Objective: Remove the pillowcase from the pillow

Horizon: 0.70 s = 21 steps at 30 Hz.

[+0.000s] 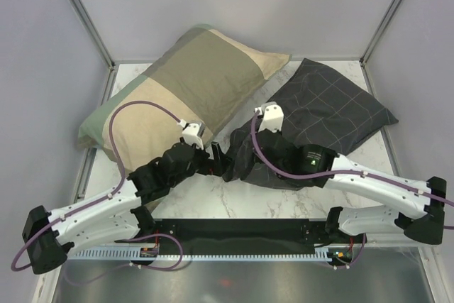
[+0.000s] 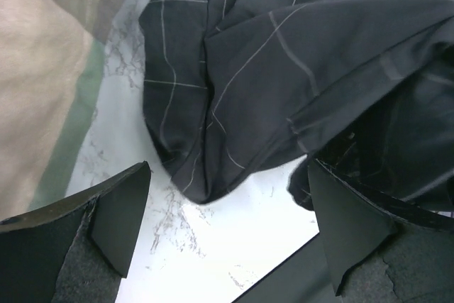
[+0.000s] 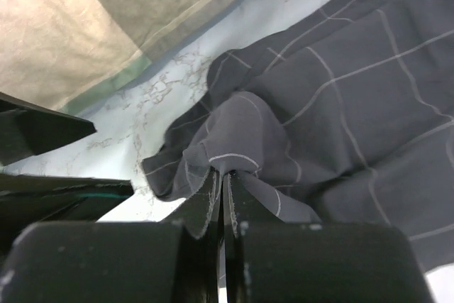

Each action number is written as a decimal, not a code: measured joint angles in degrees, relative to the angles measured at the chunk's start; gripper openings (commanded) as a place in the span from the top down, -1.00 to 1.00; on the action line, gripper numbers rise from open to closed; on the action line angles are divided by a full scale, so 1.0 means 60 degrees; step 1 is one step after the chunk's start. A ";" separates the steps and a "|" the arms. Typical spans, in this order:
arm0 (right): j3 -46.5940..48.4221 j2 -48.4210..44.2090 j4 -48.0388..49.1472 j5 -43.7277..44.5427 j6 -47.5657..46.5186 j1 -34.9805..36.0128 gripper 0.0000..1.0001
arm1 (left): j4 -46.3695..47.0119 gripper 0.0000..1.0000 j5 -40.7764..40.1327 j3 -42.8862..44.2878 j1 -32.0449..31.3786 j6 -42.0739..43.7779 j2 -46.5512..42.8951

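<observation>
Pillowcase (image 3: 340,104) in closed right end effector (image 3: 221,181)

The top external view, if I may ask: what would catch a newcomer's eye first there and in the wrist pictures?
A large olive-and-tan pillow lies at the far left of the marble table, with the dark grid-check pillowcase at the far right. At the case's near-left corner, the right gripper is shut on a bunched fold of the fabric. The left gripper is open just beside that corner, holding nothing.
</observation>
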 measured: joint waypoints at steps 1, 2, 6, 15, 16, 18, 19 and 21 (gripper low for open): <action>0.0004 -0.0157 -0.0102 0.0018 -0.0022 -0.0047 1.00 | 0.0178 -0.97 0.0091 0.0000 0.0004 -0.0004 0.0229; 0.0000 -0.0357 -0.0233 0.0040 -0.0029 -0.0106 1.00 | 0.0317 -0.97 0.0160 0.0000 0.0004 -0.0007 0.0514; -0.0087 -0.1118 -0.0561 0.0098 0.0004 -0.0233 1.00 | 0.0652 -0.93 0.0313 -0.0004 0.0004 -0.0117 0.1843; -0.0761 -0.2044 -0.1100 0.0131 0.0288 -0.0382 1.00 | 0.2087 -0.82 0.1479 -0.0335 -0.0076 -0.0277 0.2991; -0.0805 -0.2036 -0.1129 0.0131 0.0313 -0.0393 1.00 | 0.2262 -0.82 0.1570 -0.0368 -0.0109 -0.0273 0.2962; -0.0860 -0.2036 -0.1184 0.0131 0.0335 -0.0426 1.00 | 0.2565 -0.82 0.1749 -0.0430 -0.0182 -0.0240 0.2845; -0.0867 -0.2036 -0.1217 0.0131 0.0342 -0.0444 1.00 | 0.2685 -0.82 0.1847 -0.0444 -0.0211 -0.0204 0.2783; -0.0867 -0.2036 -0.1235 0.0131 0.0350 -0.0484 1.00 | 0.2932 -0.82 0.1967 -0.0448 -0.0262 -0.0109 0.2728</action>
